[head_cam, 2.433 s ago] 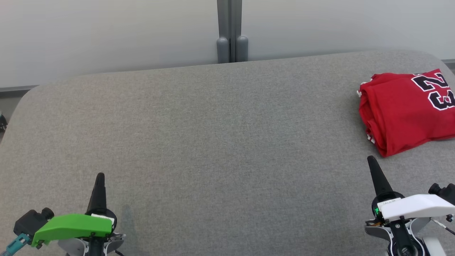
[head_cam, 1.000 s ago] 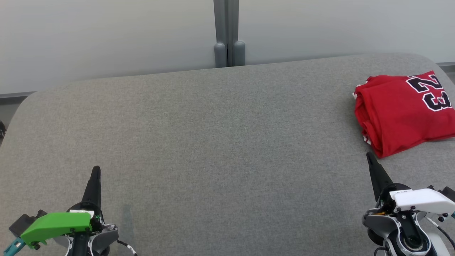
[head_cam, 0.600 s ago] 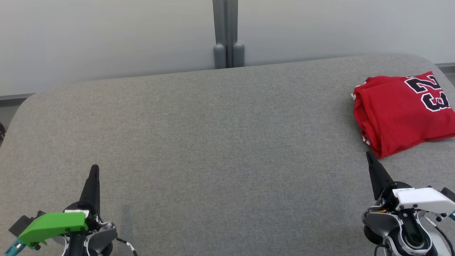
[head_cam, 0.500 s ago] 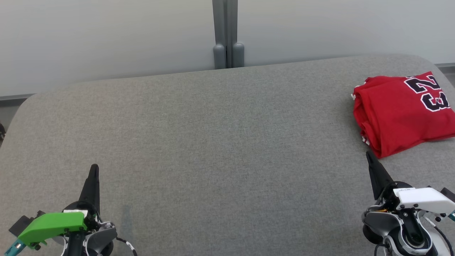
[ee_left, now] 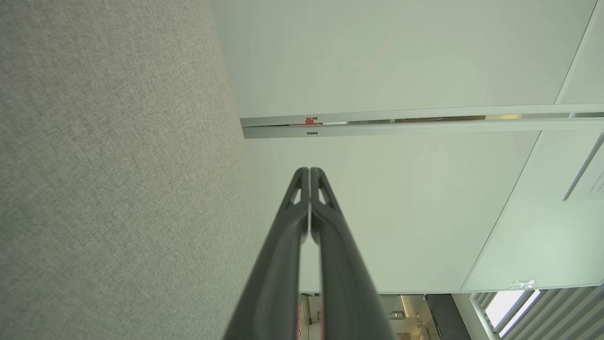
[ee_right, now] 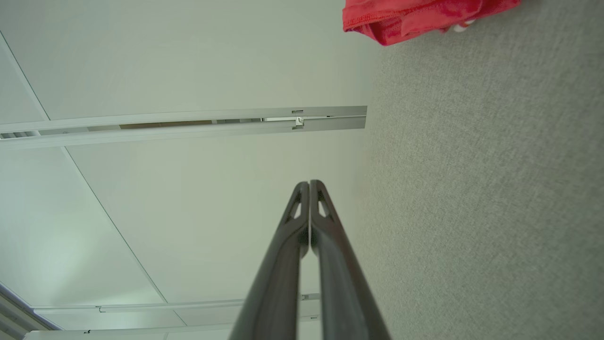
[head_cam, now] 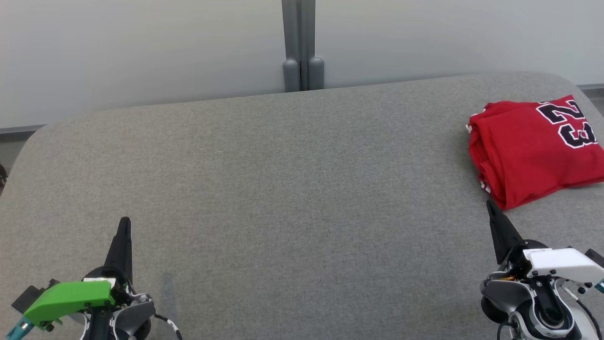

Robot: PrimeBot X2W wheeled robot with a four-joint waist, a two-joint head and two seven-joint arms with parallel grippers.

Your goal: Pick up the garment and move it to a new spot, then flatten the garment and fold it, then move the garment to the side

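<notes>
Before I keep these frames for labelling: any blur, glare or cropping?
Head view: soft even light, sharp, no glare; the red garment is cut by the right edge. Left wrist view: left gripper softens toward the lens; a window glows bright. Right wrist view: scene rolled sideways, garment clipped at the top.

The left gripper [ee_left: 309,175] rises from the bottom edge with its two long dark fingers [ee_left: 283,264] pressed together along their length, nothing between them. The grey fabric desk [ee_left: 104,165] takes up that view's left side, and the fingers lie just beside its edge. To the right stands a pale panelled wall [ee_left: 401,56], crossed by a metal rail [ee_left: 415,123] that bears a small red mark [ee_left: 309,121].
</notes>
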